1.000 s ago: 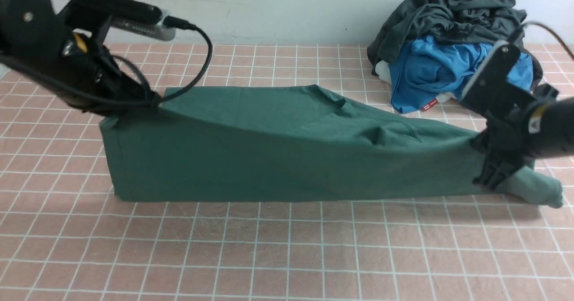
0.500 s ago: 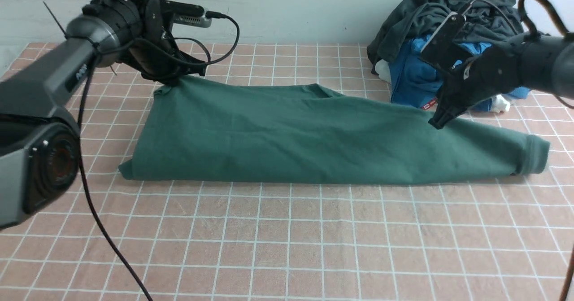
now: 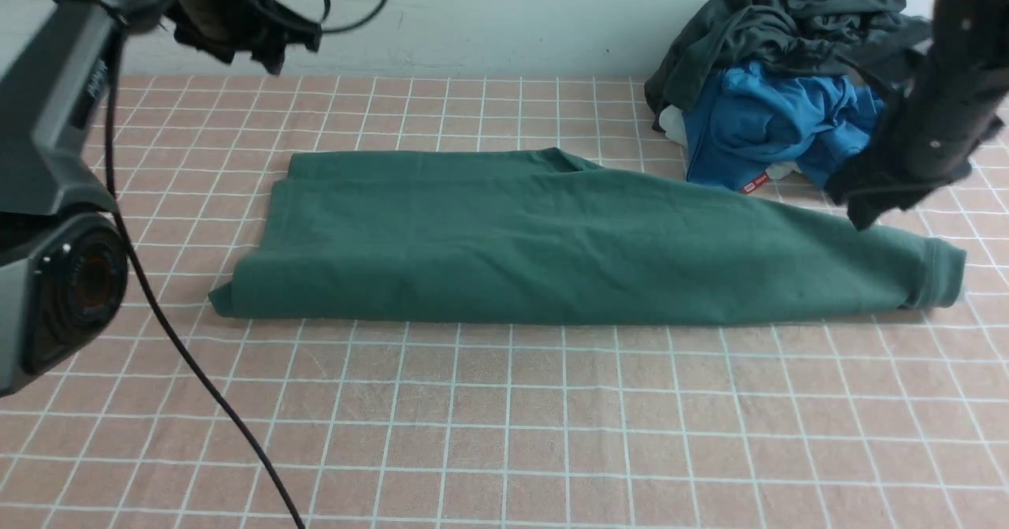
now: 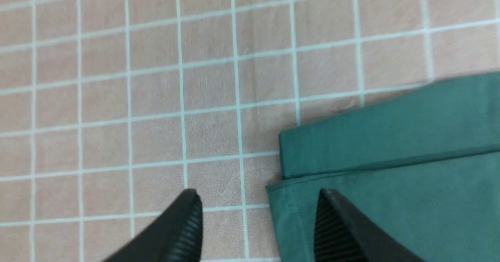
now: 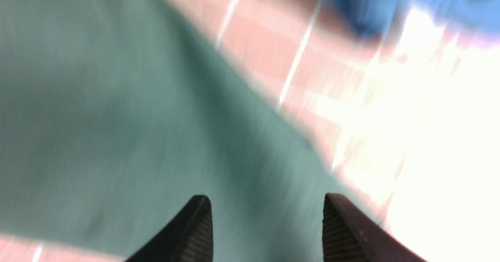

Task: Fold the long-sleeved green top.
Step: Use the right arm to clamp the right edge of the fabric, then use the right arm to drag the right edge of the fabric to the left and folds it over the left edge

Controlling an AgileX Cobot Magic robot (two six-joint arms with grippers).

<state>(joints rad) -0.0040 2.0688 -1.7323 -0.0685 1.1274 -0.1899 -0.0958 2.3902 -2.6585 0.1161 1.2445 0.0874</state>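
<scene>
The left arm (image 3: 55,111) is a grey link with pale lettering along its side. Nearest the camera it widens into a round black joint housing (image 3: 79,292) with a reddish ring at its centre and small pale screws. A thin black cable (image 3: 189,371) runs off it. The right arm (image 3: 946,95) is matt black, blurred, and dotted with a few pale screw heads. Both pairs of jaws are black, tapering to blunt tips, with fine ribs on their inner faces.

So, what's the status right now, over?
Left gripper open, right gripper open, both off the top. Top flat, folded into a long strip. Clothes pile far right, not on it.
</scene>
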